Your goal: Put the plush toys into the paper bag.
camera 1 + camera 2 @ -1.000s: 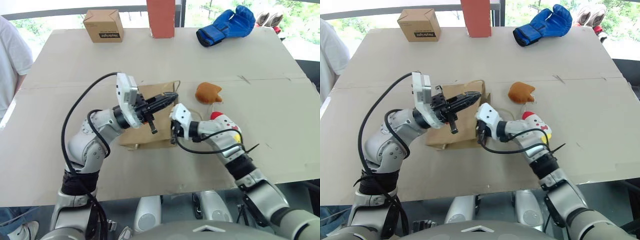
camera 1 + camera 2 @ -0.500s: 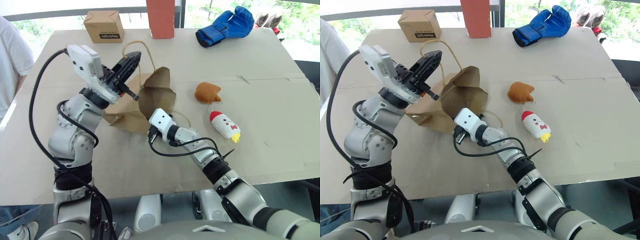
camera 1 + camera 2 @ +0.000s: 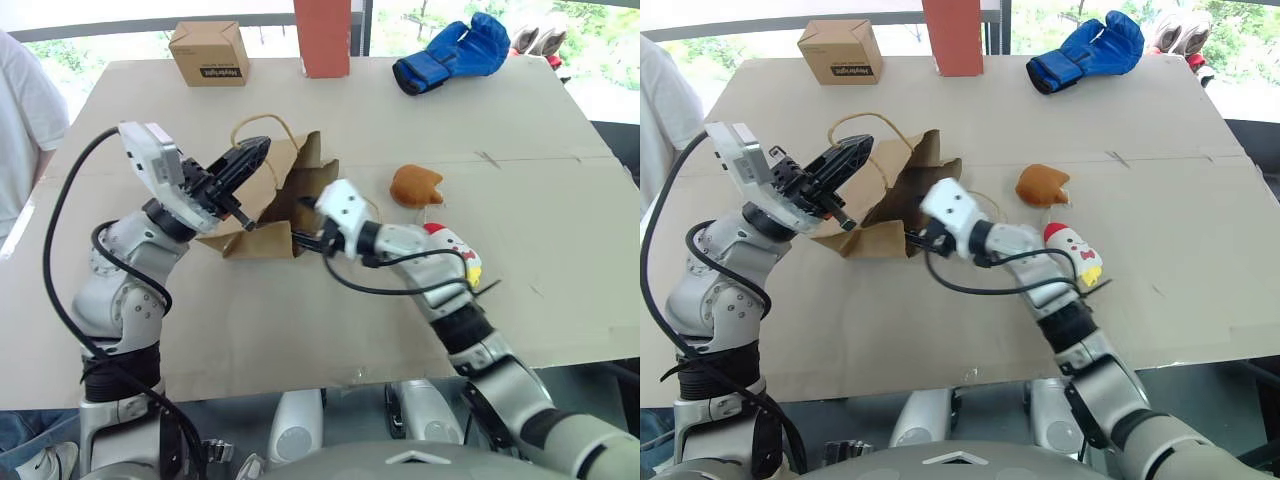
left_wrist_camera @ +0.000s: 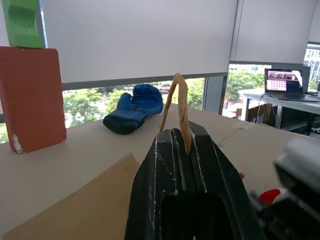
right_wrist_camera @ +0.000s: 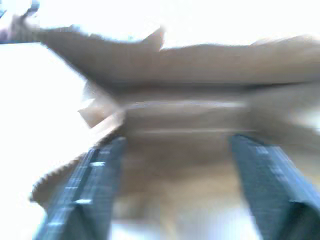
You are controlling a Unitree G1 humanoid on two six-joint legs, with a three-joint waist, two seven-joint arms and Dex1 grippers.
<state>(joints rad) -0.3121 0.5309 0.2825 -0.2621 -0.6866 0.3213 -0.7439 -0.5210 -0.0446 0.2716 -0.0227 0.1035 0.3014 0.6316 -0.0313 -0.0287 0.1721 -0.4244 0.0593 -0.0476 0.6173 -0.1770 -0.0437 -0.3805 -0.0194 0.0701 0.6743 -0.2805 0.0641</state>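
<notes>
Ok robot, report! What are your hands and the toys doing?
Left gripper shut on bag handle. Right gripper open at paper bag mouth. Orange toy and rocket toy on table, nothing blocking.

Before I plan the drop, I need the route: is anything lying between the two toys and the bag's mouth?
Only the right gripper and its arm, at the paper bag mouth. The orange toy and rocket toy lie beyond.

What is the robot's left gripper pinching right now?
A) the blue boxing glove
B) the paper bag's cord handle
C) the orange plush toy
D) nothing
B: the left gripper is shut on the tan cord handle of the paper bag, lifting it.
</notes>
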